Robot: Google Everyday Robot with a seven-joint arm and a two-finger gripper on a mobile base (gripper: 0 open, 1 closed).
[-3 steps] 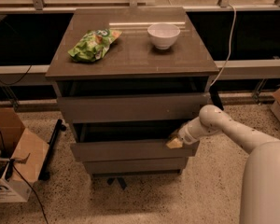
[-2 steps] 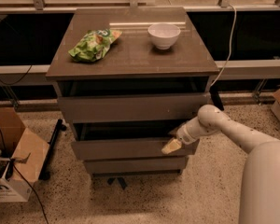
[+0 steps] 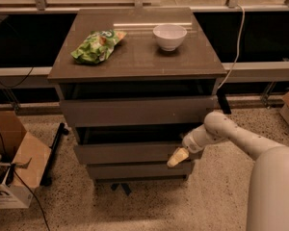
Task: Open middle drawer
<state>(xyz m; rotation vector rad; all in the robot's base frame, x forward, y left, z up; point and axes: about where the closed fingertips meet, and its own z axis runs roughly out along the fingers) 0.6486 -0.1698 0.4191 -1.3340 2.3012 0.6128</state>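
I see the flat grey-brown middle drawer [image 3: 125, 153] between the taller top drawer front [image 3: 135, 110] and the narrow bottom drawer front [image 3: 135, 170], with a dark gap above it. My tan-tipped gripper [image 3: 178, 157] sits at its right end, apparently touching the front; it is spread wide. A crumpled green snack bag [image 3: 97, 45] and a white bowl [image 3: 169, 36] sit on top.

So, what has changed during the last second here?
The end effector slid slightly down and left on the middle drawer, near its right end. No grasp or release is visible. The drawer, bag and bowl stayed put.
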